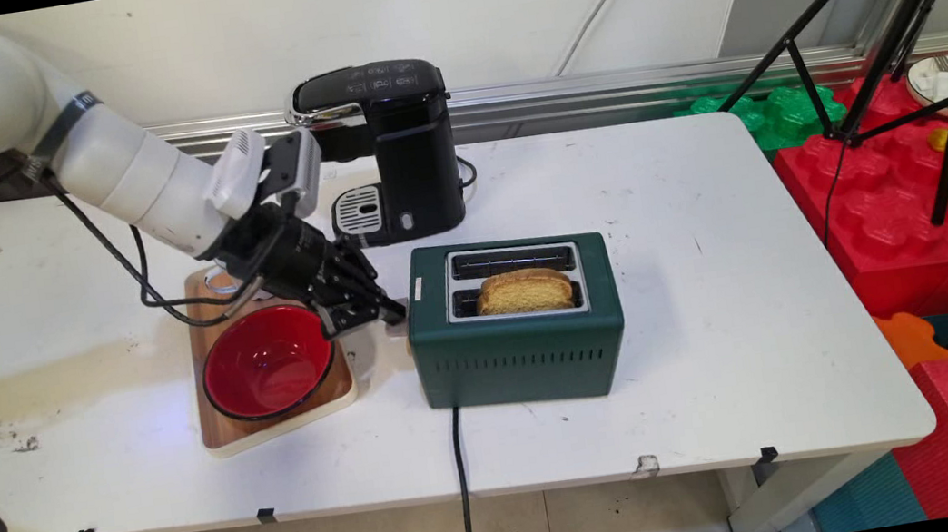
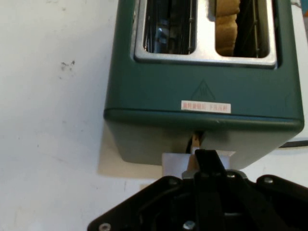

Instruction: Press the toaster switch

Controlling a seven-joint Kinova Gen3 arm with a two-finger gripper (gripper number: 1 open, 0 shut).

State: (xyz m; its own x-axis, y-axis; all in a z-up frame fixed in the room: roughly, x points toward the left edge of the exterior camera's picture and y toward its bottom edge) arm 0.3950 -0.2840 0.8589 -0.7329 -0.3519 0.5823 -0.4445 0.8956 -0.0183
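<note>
Gripper point(image 1: 393, 315), fingers drawn together, pressing on the white lever point(image 2: 177, 162) at the left end of the green toaster point(image 1: 521, 347) near table centre, a bread slice point(image 1: 525, 290) in its near slot; red bowl point(image 1: 267, 362) on a wooden board point(image 1: 225, 427) at nine o'clock, black coffee machine point(image 1: 394, 144) at eleven.

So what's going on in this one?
The arm's tool is down at the left end of a green toaster, right at its white lever. A slice of toast stands in the near slot; the far slot is empty. Beside the tool, a red bowl sits on a wooden board, with a black coffee machine behind.
</note>
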